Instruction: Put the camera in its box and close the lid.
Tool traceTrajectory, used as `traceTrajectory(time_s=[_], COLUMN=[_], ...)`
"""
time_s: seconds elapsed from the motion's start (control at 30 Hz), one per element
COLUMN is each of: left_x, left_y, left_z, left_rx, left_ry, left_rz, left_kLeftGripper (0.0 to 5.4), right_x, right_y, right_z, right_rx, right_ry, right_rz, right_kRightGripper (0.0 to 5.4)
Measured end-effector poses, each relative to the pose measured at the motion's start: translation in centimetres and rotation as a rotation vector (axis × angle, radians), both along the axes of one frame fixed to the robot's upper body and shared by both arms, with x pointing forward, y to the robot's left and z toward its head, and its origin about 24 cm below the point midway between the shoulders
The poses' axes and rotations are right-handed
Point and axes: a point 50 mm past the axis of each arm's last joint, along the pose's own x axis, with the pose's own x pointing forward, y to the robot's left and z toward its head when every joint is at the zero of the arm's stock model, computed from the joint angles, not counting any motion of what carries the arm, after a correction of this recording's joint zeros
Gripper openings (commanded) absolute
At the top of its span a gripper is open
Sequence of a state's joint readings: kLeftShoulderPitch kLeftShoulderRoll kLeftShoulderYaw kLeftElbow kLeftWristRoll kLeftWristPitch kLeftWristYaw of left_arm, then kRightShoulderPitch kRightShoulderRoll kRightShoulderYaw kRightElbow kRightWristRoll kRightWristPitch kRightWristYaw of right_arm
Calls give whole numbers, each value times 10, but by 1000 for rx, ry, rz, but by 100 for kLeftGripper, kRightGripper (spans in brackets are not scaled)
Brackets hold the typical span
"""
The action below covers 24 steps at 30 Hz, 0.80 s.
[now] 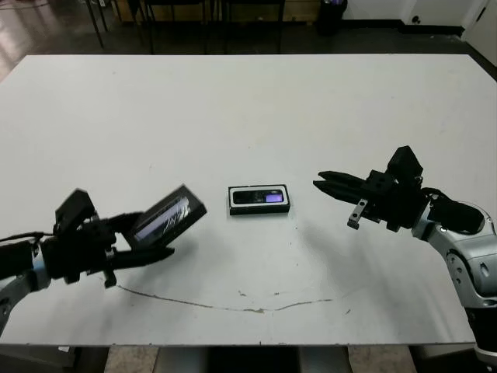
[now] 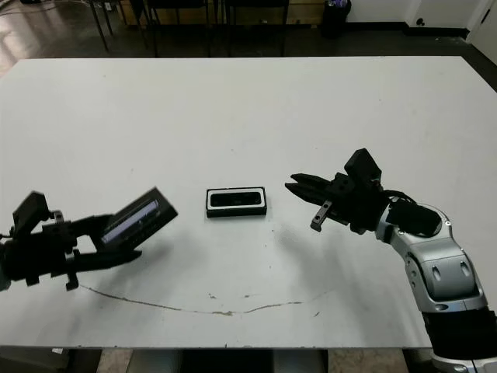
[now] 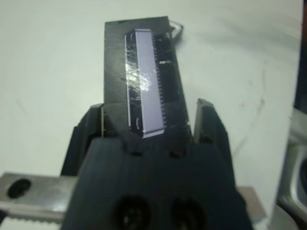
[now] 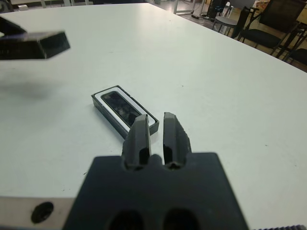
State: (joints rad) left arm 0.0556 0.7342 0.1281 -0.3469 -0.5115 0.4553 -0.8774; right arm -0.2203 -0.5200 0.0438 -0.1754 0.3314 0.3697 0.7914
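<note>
Left wrist view: lid point(image 3: 144, 91) masking table point(image 3: 48, 57)

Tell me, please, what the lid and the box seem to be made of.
The lid, held in the left gripper, looks like matte black plastic or card with a glossy clear window that shows streaky reflections. The box looks like a black tray with a white lining, probably plastic or card; the camera lies in it.

bench point(image 1: 248, 109): white top fills most of your view | scuff point(image 1: 233, 305): thin dark curved line running along the bench near its front edge | chairs point(image 4: 268, 28): dark frames past the far edge, legs showing in your head views | floor point(image 1: 39, 31): dark, glossy, beyond the bench
</note>
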Motion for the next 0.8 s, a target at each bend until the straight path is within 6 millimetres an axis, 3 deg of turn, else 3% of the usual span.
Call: traceTrajectory(time_s=[0.4, 0.8], left_x=[16, 39], left_y=[-33, -48], left_z=[9, 10], left_rx=[26, 164], left_ry=[-82, -119], left_rz=[-107, -235], left_kLeftGripper=[175, 175], right_x=[0, 7], right_y=[-4, -19], right_z=[-7, -10], right_rx=[15, 25], right_ry=[16, 18], right_rz=[-43, -122], right_kRightGripper=[0, 0])
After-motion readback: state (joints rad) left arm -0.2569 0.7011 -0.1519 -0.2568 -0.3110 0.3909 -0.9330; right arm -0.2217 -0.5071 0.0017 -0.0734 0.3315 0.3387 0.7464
